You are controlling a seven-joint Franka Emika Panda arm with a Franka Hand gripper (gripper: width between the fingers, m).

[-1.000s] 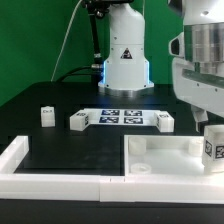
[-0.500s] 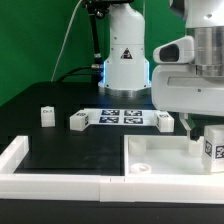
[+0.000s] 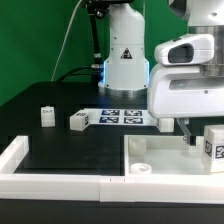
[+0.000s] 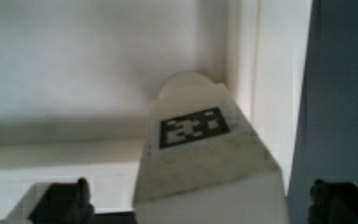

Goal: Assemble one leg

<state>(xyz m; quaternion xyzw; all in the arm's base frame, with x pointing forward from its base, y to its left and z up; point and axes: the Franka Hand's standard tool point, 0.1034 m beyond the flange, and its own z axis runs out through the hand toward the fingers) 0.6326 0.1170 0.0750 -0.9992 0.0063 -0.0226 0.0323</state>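
Observation:
The leg [image 3: 213, 148], a small white block with a black-and-white tag, stands on the white tabletop [image 3: 160, 158] at the exterior view's right edge. My gripper [image 3: 205, 136] hangs low over it, with one dark finger [image 3: 189, 133] showing just to its left. In the wrist view the leg [image 4: 202, 150] lies between my two fingers [image 4: 62, 201], which stand wide apart with gaps on both sides. The gripper [image 4: 197, 203] is open and holds nothing. Two more legs [image 3: 45, 116] [image 3: 80, 121] stand on the black table at the left.
The marker board [image 3: 118, 116] lies behind the tabletop, partly hidden by my gripper body. A white L-shaped rail [image 3: 22, 160] runs along the front and left. The robot base [image 3: 125, 60] stands at the back.
My gripper has turned nearly in place, now partly hiding the leg that stood by the marker board's right end. The legs have not moved.

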